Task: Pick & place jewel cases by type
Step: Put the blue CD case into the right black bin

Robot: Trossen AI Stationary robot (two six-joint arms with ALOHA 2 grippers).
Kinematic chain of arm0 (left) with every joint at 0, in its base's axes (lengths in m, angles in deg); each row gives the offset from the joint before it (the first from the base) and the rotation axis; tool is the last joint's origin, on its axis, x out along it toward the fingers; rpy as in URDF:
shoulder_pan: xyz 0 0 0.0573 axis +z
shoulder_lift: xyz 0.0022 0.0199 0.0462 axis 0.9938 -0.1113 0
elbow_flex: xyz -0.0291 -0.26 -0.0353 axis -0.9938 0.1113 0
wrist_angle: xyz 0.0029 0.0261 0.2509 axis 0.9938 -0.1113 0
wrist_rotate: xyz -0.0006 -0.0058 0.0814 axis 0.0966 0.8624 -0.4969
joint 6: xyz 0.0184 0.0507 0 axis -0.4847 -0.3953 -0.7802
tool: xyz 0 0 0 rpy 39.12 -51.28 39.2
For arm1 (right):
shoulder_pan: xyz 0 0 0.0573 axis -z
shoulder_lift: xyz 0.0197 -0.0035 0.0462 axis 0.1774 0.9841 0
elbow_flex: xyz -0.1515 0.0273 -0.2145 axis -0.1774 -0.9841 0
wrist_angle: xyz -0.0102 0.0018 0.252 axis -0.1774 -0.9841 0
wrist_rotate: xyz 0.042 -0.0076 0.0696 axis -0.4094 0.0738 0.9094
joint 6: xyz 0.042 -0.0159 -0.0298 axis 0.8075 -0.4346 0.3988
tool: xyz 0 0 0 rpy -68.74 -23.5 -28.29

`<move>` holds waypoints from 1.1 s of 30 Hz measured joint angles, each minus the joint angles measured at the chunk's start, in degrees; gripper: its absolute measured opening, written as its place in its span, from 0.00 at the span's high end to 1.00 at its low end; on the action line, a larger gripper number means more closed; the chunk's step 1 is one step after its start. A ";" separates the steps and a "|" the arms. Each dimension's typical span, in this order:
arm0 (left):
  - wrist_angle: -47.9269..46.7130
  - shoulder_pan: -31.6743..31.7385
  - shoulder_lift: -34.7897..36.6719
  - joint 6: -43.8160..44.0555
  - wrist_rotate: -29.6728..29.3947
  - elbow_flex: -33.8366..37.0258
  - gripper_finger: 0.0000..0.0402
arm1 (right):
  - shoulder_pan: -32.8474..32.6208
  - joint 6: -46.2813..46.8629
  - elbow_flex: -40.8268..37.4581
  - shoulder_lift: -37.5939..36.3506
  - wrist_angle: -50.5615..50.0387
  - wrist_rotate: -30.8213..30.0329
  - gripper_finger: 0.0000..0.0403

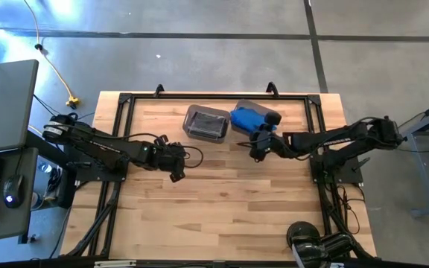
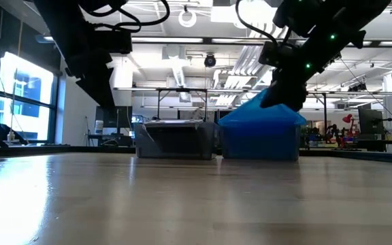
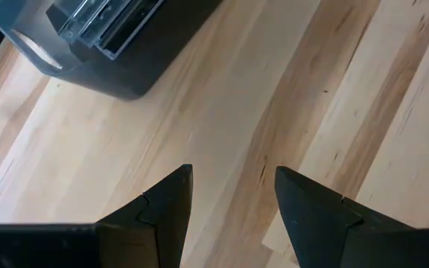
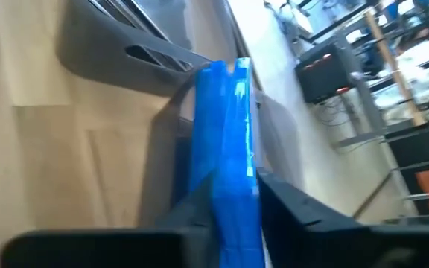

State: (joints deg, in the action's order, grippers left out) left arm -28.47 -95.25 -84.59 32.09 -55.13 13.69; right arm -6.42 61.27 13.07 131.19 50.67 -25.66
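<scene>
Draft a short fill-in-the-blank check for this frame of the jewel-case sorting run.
1. The right gripper is clamped on a ____ jewel case.
2. The left gripper hangs open over bare ____.
3. The dark jewel cases lie in the bin on the ____ in the high view.

Missing words: blue; wood; left

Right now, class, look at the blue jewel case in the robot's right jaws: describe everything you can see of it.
The blue jewel case is thin, flat, glossy translucent blue plastic, seen edge-on in the wrist view, with pale markings on its side. The right gripper pinches it between its jaws, one dark finger on each face. It is held off the table, tilted, at the near edge of the right-hand bin, which already holds blue.
</scene>
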 joint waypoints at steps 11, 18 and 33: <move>-0.02 0.00 -0.02 0.07 0.02 -0.02 0.53 | -2.25 -8.31 0.07 -1.95 1.98 -4.55 0.88; 0.12 0.00 -0.02 0.05 0.02 -0.07 0.53 | -1.08 -8.15 0.07 -6.78 -0.53 -5.51 0.94; 1.51 0.00 -0.04 -0.06 -0.30 -0.09 0.53 | -1.04 -5.44 0.09 -16.45 -7.29 4.23 0.93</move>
State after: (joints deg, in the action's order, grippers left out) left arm -26.95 -95.25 -84.64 32.03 -55.43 13.60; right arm -7.46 55.83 13.16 114.74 43.38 -21.43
